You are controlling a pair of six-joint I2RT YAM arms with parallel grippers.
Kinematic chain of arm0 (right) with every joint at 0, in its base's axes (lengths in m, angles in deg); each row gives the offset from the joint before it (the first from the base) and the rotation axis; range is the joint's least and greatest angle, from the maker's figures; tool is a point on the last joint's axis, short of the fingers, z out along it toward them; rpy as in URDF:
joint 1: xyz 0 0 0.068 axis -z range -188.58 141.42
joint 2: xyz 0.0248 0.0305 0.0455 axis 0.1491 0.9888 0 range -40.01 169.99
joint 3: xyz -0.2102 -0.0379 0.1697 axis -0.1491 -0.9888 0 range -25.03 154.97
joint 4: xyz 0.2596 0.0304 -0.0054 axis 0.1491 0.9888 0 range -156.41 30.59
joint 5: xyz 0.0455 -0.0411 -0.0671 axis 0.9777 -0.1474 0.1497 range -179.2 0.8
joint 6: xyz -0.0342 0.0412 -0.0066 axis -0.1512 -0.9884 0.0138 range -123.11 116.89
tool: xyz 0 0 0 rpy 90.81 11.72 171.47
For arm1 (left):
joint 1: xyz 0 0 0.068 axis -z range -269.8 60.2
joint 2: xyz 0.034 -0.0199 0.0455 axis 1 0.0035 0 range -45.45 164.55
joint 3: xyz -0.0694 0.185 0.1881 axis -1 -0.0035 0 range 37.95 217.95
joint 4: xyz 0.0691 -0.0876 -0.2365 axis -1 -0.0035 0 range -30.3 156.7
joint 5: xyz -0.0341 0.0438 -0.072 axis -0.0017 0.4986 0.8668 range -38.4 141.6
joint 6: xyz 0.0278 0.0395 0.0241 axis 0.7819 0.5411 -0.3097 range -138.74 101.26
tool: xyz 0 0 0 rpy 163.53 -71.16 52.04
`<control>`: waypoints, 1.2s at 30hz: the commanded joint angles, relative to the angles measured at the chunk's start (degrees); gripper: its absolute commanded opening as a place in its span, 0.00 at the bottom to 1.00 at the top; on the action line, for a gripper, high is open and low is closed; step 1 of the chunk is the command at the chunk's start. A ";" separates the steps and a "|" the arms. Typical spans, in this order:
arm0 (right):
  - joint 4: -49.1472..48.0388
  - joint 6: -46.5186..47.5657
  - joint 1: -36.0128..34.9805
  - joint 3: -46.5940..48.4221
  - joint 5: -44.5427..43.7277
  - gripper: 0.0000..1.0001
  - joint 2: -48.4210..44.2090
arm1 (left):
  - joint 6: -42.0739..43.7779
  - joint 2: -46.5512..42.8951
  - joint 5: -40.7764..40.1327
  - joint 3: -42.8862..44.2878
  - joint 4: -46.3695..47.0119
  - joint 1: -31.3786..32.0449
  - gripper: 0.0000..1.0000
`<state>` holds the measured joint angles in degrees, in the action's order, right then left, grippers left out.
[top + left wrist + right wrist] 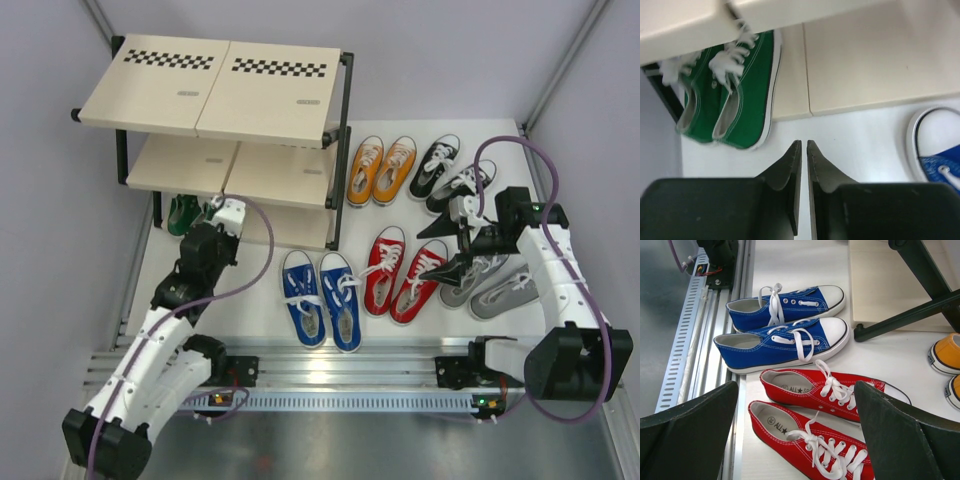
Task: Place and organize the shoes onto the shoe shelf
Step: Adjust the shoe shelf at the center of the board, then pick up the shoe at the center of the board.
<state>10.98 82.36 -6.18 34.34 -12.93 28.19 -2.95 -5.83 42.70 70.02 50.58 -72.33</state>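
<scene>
Right gripper (796, 390): jaws spread wide, empty, hovering over red pair (790, 432). Pair directly below, long axis running finger to finger, toes toward orange pair; gripping across width probably needs wrist turn. Left gripper (803, 145): pressed together, empty, near green pair (735, 100) under shelf.

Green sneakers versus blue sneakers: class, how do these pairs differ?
Colour: the green sneakers are green canvas, the blue sneakers blue. Place: green sneakers sit at the bottom tier of the shoe shelf; blue ones lie on the table before it. Visibility: a board partly hides the green pair; the blue pair shows fully. Both have white laces and soles.
</scene>
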 commanded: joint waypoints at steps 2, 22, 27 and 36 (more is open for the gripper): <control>8.22 2.42 0.86 2.24 2.92 1.00 -0.53 | -30.76 3.26 -10.78 9.66 -8.99 -0.69 0.20; -18.81 -25.94 0.77 -1.62 -7.26 0.99 -6.41 | -65.62 -5.69 27.19 -5.09 -15.43 0.45 0.73; -29.21 -39.49 -2.20 -4.09 -17.72 0.99 -8.09 | -66.24 -4.99 26.31 -5.88 -15.35 3.00 0.72; -49.25 -57.34 -17.68 -7.43 -30.30 0.99 -5.72 | -68.96 -4.55 24.91 -8.78 -15.43 10.82 0.70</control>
<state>-27.41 32.90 -22.40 26.98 -40.12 21.77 -69.94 -10.77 68.25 62.04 34.54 -63.85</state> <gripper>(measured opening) 0.993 0.706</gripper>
